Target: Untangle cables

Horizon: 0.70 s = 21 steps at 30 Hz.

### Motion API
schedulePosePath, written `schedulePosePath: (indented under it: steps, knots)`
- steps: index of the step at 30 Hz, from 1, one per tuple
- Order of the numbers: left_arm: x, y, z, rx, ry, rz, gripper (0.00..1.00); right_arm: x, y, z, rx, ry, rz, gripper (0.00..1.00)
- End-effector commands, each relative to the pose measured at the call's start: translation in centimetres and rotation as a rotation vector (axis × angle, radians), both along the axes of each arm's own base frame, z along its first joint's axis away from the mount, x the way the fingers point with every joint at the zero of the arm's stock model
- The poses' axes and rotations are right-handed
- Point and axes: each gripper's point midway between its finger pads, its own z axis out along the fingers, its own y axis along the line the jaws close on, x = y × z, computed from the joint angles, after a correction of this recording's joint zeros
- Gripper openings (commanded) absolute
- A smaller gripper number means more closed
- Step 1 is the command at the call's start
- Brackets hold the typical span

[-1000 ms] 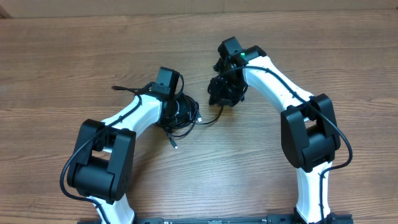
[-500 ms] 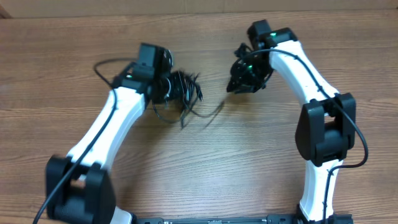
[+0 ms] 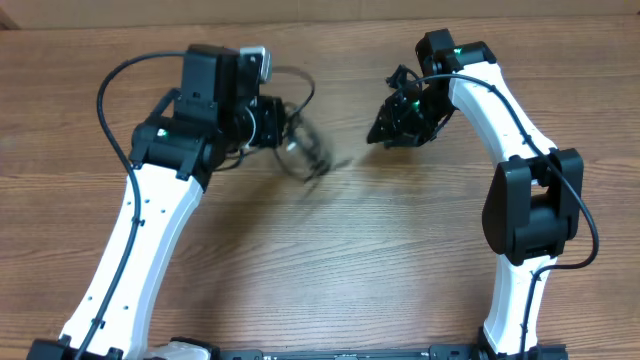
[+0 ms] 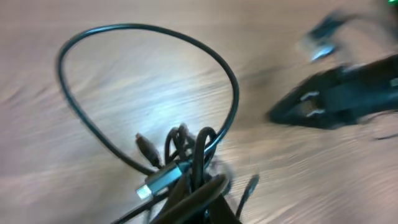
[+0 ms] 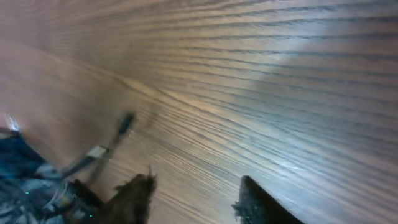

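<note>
Overhead: the cables [image 3: 304,150] are a blurred dark tangle over the worktop [image 3: 350,250]. The left gripper [image 3: 272,122] is right against the tangle's near-left side. It is pressed together and pinches the cables, so the strands trail away from it toward the middle of the worktop. The right gripper [image 3: 383,130] sits on the opposite side of the cables, clearly apart from them, with bare wood between. Its tips point back toward the tangle.

Left wrist: the cables [image 4: 186,171] bunch at the bottom middle of the view, where they run into this gripper's pinch. One wide loop [image 4: 134,26] rises out of the bunch and arcs over the wood. A small plug [image 4: 155,182] with a pale tip lies on the left edge of the bunch. To the right of the cables and away from them, the right gripper [image 4: 283,114] shows as a blurred dark wedge.

Right wrist: the right gripper [image 5: 196,198] is spread. Its two dark fingertips [image 5: 140,191] stand apart, with only wood grain between them. One blurred cable end [image 5: 112,140] reaches in from the lower left, just beyond the left fingertip. I cannot tell whether they touch.
</note>
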Motion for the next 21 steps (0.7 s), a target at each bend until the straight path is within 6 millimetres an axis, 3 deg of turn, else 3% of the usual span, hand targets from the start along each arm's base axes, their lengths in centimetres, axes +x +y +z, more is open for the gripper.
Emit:
schedulePosePath:
  steps: [1, 4, 8, 11, 18, 21]
  knots:
    - [0.4, 1.8, -3.6, 0.138, 0.091, 0.028, 0.04, 0.2, 1.7, 2.4, 0.122, -0.028, 0.018, 0.65]
    - [-0.5, 1.2, -7.3, 0.146, 0.233, -0.026, 0.04, 0.0, 2.8, 3.3, 0.204, -0.016, 0.024, 0.66]
    - [-1.2, -0.4, -10.0, 0.077, 0.353, -0.075, 0.04, -0.7, 3.8, 3.5, 0.222, -0.012, 0.057, 0.64]
    - [-1.0, -0.7, -10.6, 0.051, 0.369, -0.082, 0.04, -1.8, 5.0, 3.2, 0.222, -0.016, 0.12, 0.65]
    - [-0.3, 1.0, -10.6, 0.022, 0.389, 0.017, 0.04, -4.0, 8.4, 3.0, 0.228, -0.01, 0.211, 0.69]
    - [-0.1, 0.8, -10.4, -0.013, 0.388, 0.011, 0.04, -4.5, 9.8, 3.0, 0.233, -0.024, 0.247, 0.7]
